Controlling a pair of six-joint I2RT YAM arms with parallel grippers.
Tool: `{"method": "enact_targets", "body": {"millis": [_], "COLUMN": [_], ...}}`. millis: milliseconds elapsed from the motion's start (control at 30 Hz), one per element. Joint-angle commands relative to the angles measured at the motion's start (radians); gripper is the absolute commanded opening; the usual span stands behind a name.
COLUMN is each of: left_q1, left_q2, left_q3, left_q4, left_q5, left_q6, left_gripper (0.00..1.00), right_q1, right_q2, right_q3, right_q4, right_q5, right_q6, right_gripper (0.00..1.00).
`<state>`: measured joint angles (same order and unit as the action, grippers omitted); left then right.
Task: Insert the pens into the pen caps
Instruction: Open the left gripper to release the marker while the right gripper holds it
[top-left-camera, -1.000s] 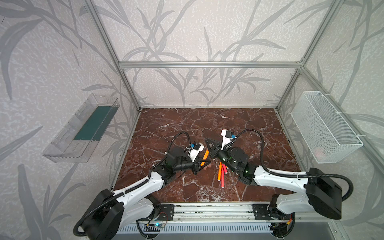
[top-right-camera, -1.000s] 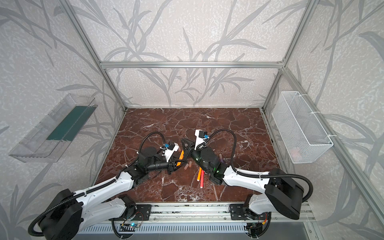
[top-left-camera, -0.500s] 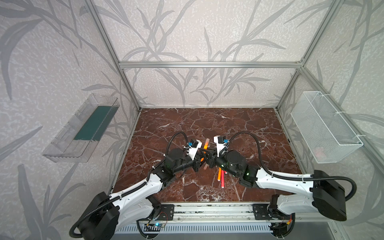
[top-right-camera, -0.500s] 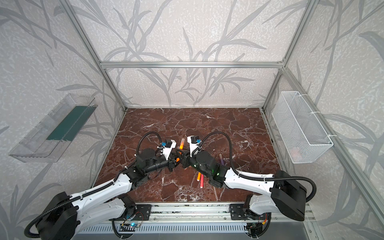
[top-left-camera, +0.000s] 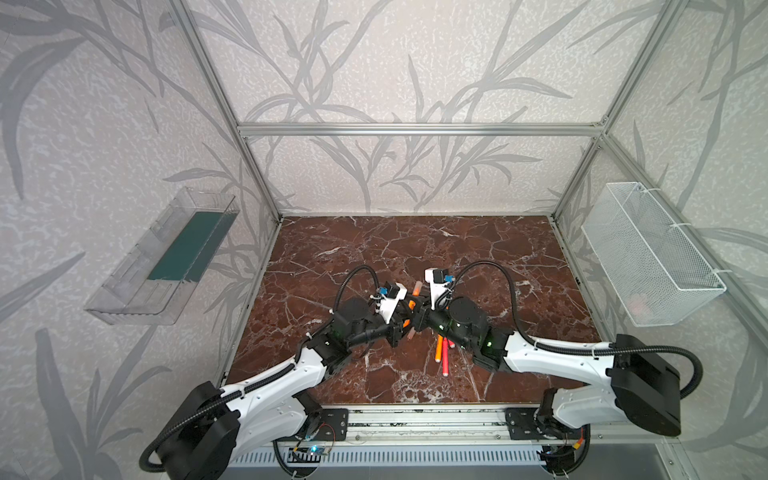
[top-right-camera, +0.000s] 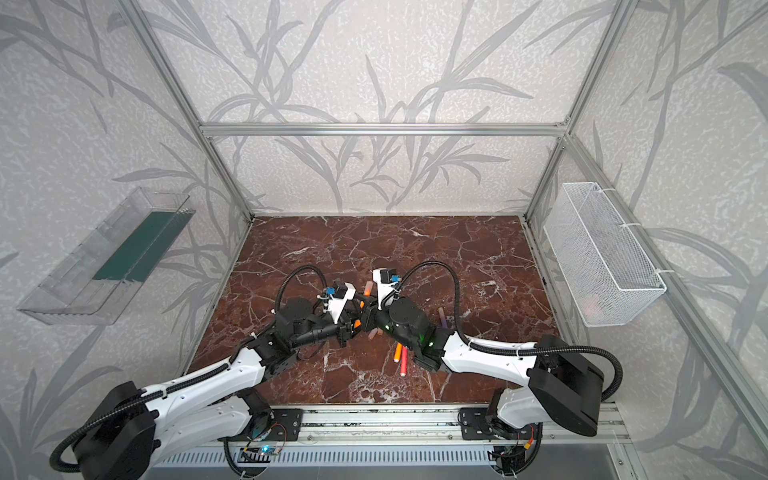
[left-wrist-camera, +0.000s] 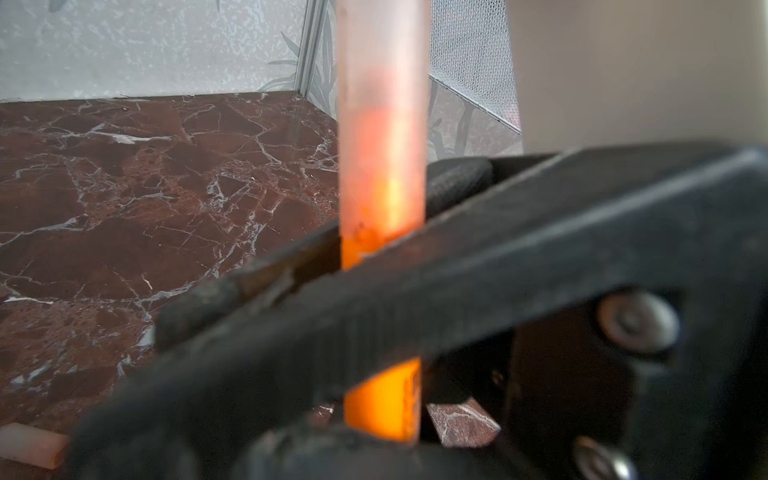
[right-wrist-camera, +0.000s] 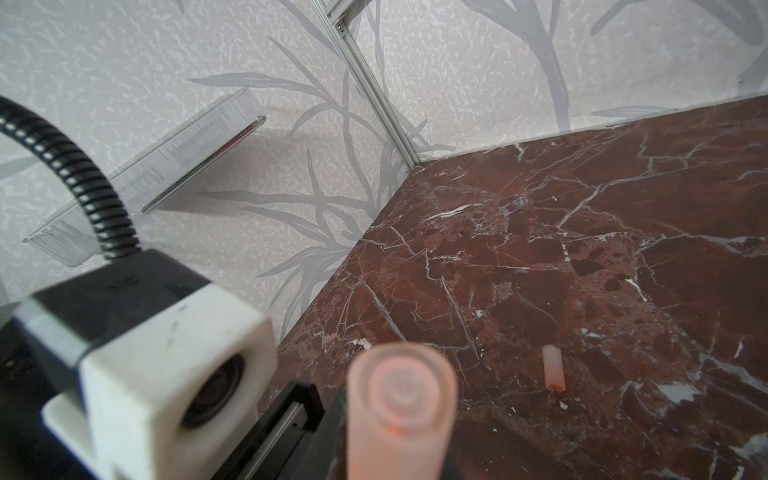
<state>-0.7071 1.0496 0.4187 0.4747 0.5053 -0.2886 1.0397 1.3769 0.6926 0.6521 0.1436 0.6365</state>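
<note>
The desk (top-left-camera: 374, 249) is red-brown marble veined white, and the walls (top-left-camera: 374, 62) around it are pale grey with darker grey leaf sprays. The black left gripper (left-wrist-camera: 291, 286) grips an orange pen (left-wrist-camera: 382, 399) in a translucent pinkish cap (left-wrist-camera: 380, 124). On the desk lie a second orange pen (top-left-camera: 438, 351), a red-pink pen (top-left-camera: 445, 362) and a purple pen (top-right-camera: 444, 321). Beside the desk, the basket (top-left-camera: 648, 257) is white mesh and the clear tray (top-left-camera: 166, 257) has a dark green floor.

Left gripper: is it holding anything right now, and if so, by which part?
Yes. The left gripper is shut on an orange pen, pinching its orange barrel just below the translucent cap fitted on its end.
</note>
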Motion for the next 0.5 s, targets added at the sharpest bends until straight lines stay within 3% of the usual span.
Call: {"method": "enact_targets", "body": {"millis": [0,67,233,367,467], "left_q1": [-0.009,-0.01,-0.009,-0.01,-0.008], "left_q2": [0.006,0.019,0.014,-0.007,-0.01], "left_q3": [0.005,0.006,-0.014,-0.027,-0.023], "left_q4": [0.099,0.096,0.076,-0.011,-0.085], "left_q5": [0.051,0.055,-0.011,-0.164,-0.308], "left_q6": [0.0,-0.002,-0.023,-0.028,-0.046], "left_gripper": [0.0,0.04,0.36,0.49,0.53], "right_q1": [-0.006,-0.009,-0.092,-0.178,-0.252], "right_q2": [0.017,-0.005,-0.098,-0.18,-0.223], "right_q3": [0.003,-0.005,0.006,0.034,0.037], "right_q4": [-0.044,-0.08,-0.319,-0.599,-0.767], "right_q5": [-0.023,0.0,0.074,0.133,0.143], "right_q6": [-0.009,-0.011,-0.047,-0.092,-0.119], "right_gripper": [0.12,0.07,0.0,0.0,0.0]}}
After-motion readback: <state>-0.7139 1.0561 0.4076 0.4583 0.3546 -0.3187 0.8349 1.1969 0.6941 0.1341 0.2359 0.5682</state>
